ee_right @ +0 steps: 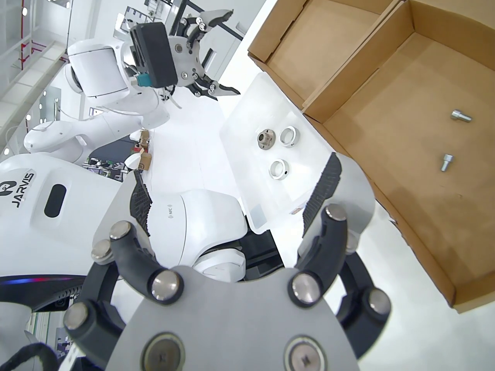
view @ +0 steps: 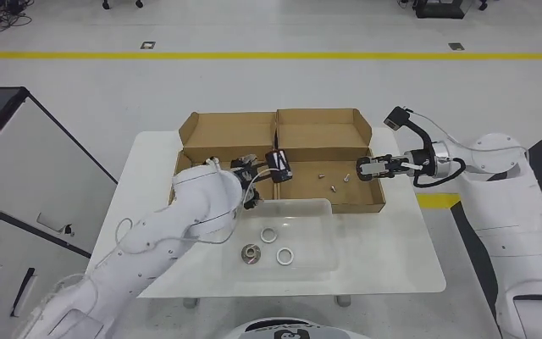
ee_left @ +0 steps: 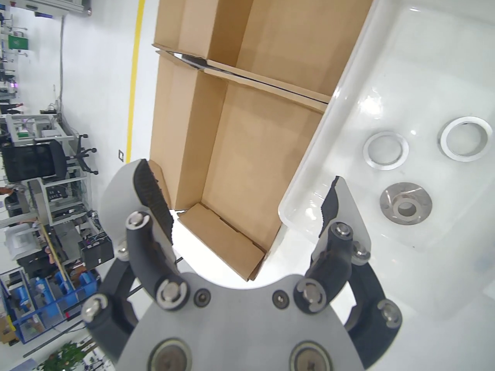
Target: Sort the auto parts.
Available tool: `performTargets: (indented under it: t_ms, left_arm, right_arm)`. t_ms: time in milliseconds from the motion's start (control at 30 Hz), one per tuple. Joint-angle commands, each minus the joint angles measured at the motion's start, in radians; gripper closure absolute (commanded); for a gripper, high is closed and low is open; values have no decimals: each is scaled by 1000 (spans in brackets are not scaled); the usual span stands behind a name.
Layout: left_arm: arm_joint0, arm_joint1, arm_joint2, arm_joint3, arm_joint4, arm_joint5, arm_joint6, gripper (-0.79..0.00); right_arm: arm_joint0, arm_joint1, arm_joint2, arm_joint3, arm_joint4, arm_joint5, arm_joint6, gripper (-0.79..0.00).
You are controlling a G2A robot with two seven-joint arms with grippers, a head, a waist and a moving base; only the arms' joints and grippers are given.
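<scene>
Left wrist view puts my left gripper [ee_left: 239,183], jaws wide and empty, seemingly over a corner of the clear tray [ee_left: 342,79], nearer its flange [ee_left: 405,204] and two rings [ee_left: 385,151] than the equally spread right gripper [ee_right: 236,179] by the bolts [ee_right: 461,116].

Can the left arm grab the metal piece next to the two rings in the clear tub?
Probably yes. The left gripper is open close to the tub, which has no lid, and nothing covers the metal piece.
</scene>
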Motion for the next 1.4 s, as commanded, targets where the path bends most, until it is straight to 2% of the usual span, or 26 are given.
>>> performTargets:
  t_ms: [0,233,500,900,1367]
  left_arm:
    - [-61,10,60,12,-97,37,-36,-785]
    - [-246,40,223,46,-345,132,-131,-785]
    - [-340,44,347,85,-439,151,-150,-785]
    - [-353,9,426,122,-532,129,-127,-785]
    - [-359,-49,483,213,-532,120,-78,-785]
  right_arm:
    - [0,0,0,0,0,0,0,-785]
    - [0,0,0,0,0,0,0,-785]
    - [0,0,0,0,0,0,0,-785]
    - [0,0,0,0,0,0,0,-785]
    - [0,0,0,0,0,0,0,-785]
